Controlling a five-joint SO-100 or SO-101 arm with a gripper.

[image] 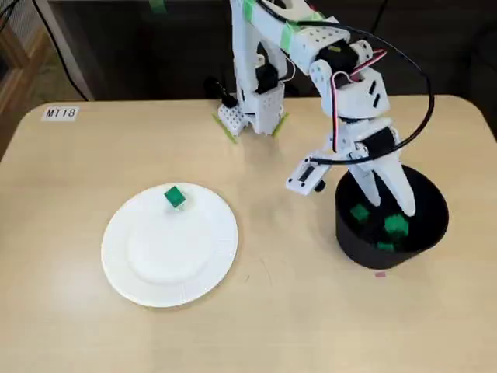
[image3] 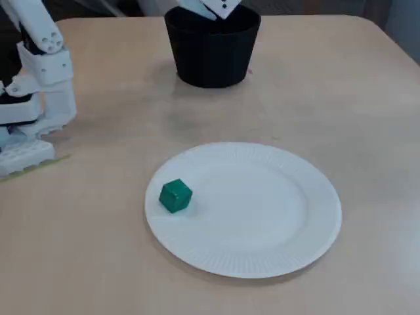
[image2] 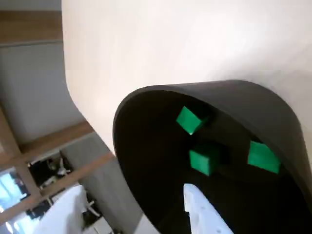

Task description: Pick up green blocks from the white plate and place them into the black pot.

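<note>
1. Arm: The arm reaches from its base at the far edge of the table over to the pot, on the right in a fixed view.
2. Pincer: The pincer points down into the mouth of the pot. Its jaws are spread wide in a V and hold nothing. In the wrist view, one white finger shows at the bottom edge, just inside the pot rim.
3. Pot: The black pot stands upright on the table, well apart from the plate. It contains three green blocks, which lie separately on its floor.
4. Plate: The white plate lies flat on the table. One green block rests on it near the rim, on the side towards the arm's base.
5. Label: A tag marked "MT18" lies at a table corner.
</note>
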